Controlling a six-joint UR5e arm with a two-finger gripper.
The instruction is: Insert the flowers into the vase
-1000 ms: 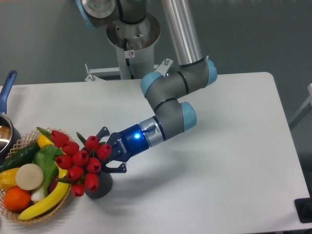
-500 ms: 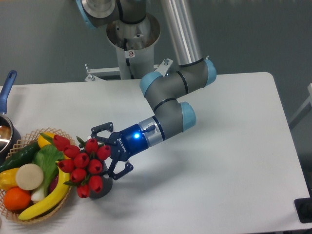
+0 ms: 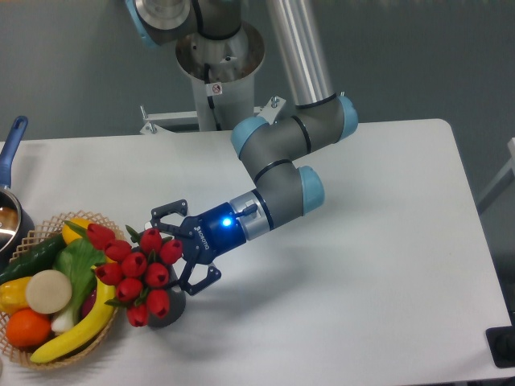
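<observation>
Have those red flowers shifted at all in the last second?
Yes. The flowers have dropped lower toward the vase. The gripper fingers now stand spread apart.

The red flowers [image 3: 133,269] cover nearly all of the vase [image 3: 170,312] at lower left, so only a dark sliver of its side shows and its mouth is hidden. Their stems are buried behind the blooms. At the left edge a pot [image 3: 10,217] with a blue handle is cut off, and the basket [image 3: 40,233] runs past the bottom left corner
</observation>
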